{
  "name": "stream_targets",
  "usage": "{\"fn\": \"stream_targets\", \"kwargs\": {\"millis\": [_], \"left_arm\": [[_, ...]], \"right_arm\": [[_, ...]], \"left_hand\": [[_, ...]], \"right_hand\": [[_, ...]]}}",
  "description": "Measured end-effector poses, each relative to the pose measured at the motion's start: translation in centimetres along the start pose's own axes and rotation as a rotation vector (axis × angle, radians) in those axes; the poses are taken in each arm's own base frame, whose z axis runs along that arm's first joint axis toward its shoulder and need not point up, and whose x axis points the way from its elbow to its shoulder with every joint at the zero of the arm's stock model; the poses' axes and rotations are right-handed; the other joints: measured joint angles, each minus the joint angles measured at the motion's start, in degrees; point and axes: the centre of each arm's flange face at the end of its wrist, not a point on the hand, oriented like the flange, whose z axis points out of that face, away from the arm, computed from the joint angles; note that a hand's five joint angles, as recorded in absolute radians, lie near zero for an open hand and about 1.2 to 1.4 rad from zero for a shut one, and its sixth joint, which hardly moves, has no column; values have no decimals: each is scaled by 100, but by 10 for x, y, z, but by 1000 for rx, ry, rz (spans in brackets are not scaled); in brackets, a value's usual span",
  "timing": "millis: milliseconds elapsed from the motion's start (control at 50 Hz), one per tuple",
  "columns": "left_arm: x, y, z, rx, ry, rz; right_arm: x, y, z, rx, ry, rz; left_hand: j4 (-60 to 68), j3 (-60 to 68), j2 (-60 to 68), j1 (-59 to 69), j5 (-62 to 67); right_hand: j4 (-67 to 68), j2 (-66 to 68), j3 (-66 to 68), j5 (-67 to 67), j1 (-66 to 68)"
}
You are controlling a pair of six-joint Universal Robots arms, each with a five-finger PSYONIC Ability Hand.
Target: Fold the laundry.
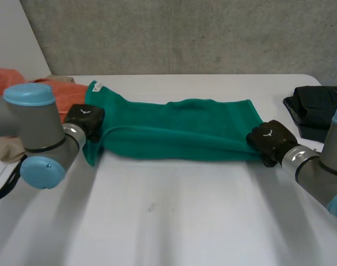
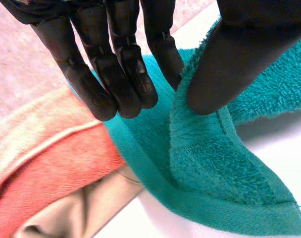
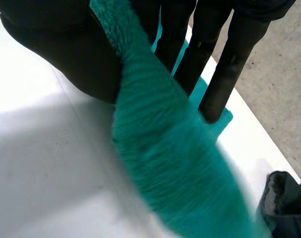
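Note:
A teal green towel (image 1: 179, 130) lies stretched sideways across the white table (image 1: 174, 221), doubled lengthwise. My left hand (image 1: 85, 119) is at its left end. In the left wrist view that hand (image 2: 116, 74) pinches a raised fold of the towel (image 2: 215, 168) between its thumb and straight fingers. At the right end, my right hand (image 1: 271, 141) grips the towel's near corner. The right wrist view shows the towel (image 3: 175, 168) running out between the thumb and fingers of that hand (image 3: 66, 54).
An orange cloth (image 1: 57, 94) and a beige cloth (image 1: 5, 147) lie bunched at the table's left, just beside the towel's left end. A dark folded garment (image 1: 318, 108) sits at the far right. A grey wall stands behind the table.

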Motion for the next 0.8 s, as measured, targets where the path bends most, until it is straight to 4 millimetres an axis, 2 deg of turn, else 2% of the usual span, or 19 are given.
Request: {"fn": "stream_targets", "kwargs": {"millis": [80, 160, 240, 260, 300, 360, 460, 620, 800], "left_arm": [[-6, -12, -30, 2, -1, 16], [-9, -16, -68, -26, 28, 52], [-4, -5, -110, -124, 120, 140], [-1, 3, -125, -182, 173, 184], [3, 12, -140, -247, 235, 230], [7, 22, -151, -315, 313, 292], [11, 22, -134, -292, 319, 335], [15, -1, -55, -120, 151, 343], [25, -33, 5, 57, 47, 341]], "right_arm": [[5, -6, -14, -36, -8, -30], [7, -11, -37, -101, -44, -84], [2, -10, -71, -214, -137, -157], [-1, -6, -87, -270, -195, -193], [-6, -3, -102, -321, -264, -236], [-12, 3, -114, -350, -337, -296], [-11, 10, -100, -341, -314, -301], [10, 16, -44, -283, -157, -197], [39, 20, 14, -167, 45, -189]], "left_hand": [[1, 0, 1, 0, 1], [2, 1, 1, 0, 0], [3, 7, 5, 0, 1], [4, 7, 5, 0, 0], [4, 7, 6, 0, 0], [4, 8, 6, 0, 0], [5, 11, 6, 0, 0], [5, 12, 6, 0, 0], [6, 12, 7, 0, 0]], "right_hand": [[0, 0, 0, 0, 0], [0, 0, 0, 1, 0], [0, 0, 0, 0, 0], [0, 0, 1, 1, 0], [0, 0, 0, 2, 0], [0, 0, 0, 2, 0], [0, 0, 0, 3, 0], [0, 0, 0, 17, 0], [0, 0, 0, 29, 0]]}}
